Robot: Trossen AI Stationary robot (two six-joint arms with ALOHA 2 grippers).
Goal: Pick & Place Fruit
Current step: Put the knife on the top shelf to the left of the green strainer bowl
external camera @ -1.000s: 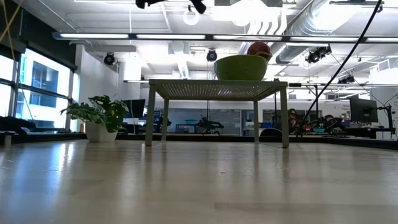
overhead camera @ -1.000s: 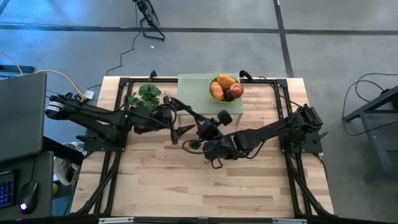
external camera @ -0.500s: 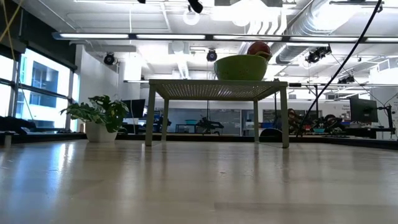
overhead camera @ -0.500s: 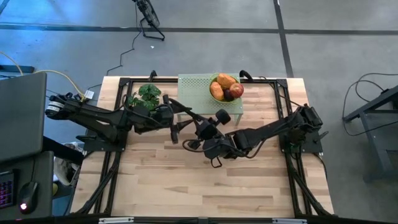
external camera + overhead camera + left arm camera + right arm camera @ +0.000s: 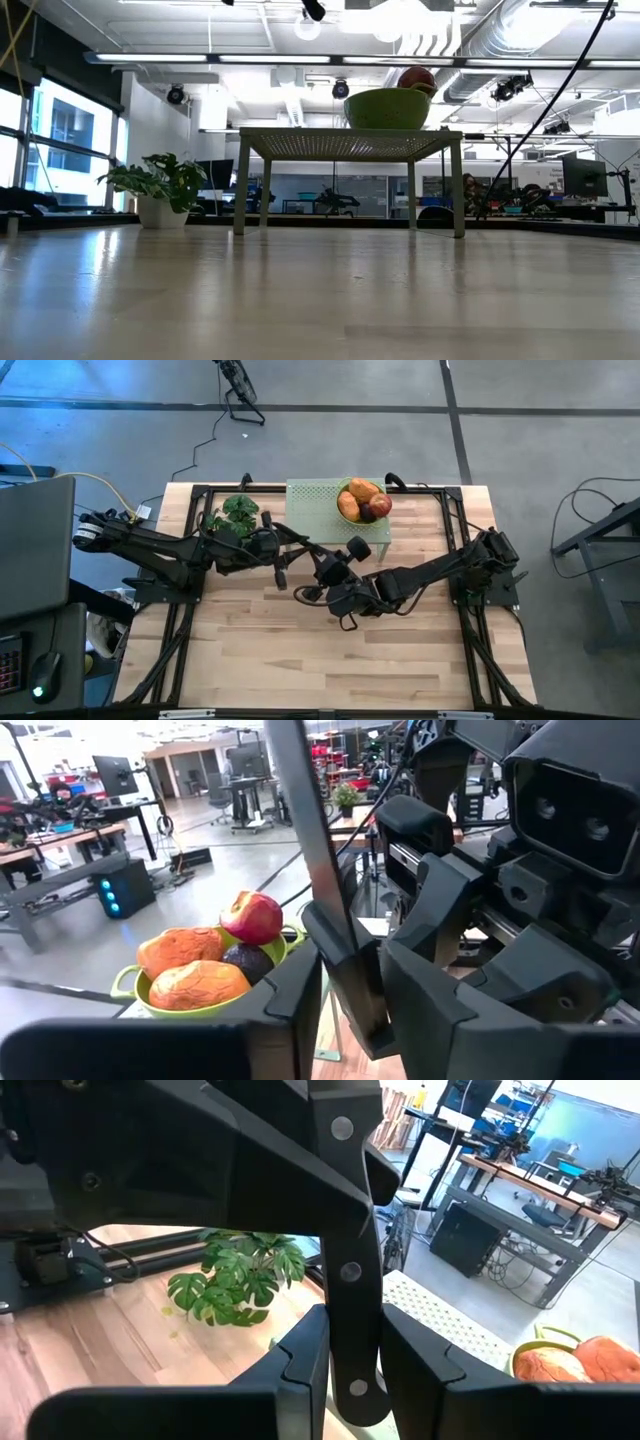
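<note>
The fruit [image 5: 362,500], two orange pieces, a red apple [image 5: 253,916] and a dark purple one, lies in a green bowl [image 5: 130,985]. The bowl stands on a small pale green perforated stand [image 5: 315,495] at the table's far middle. My two grippers meet in mid-air over the table's middle, on a black-handled knife [image 5: 345,1270]. My left gripper [image 5: 350,1010] comes from the left and is shut on it. My right gripper [image 5: 350,1380] comes from the right and is shut on its handle. My left gripper pinches the knife's black part just below the steel blade [image 5: 345,970] between its two fingers. The fingers come level from the table's left and lie across the knife, which is clear of the table. My right gripper pinches the riveted black handle near its free end [image 5: 352,1350] between its two fingers. The fingers come about level from the table's right and lie across the handle. The knife is lifted clear of the table.
A green leafy plant [image 5: 235,515] stands left of the stand at the far edge. Black frame rails [image 5: 190,550] run along the table's left and right sides. The near half of the wooden tabletop [image 5: 320,660] carries nothing.
My left gripper's fingers, wide apart a second ago, have shut around the knife. Both arms have kept their places, and the knife stays where it was in my right gripper.
</note>
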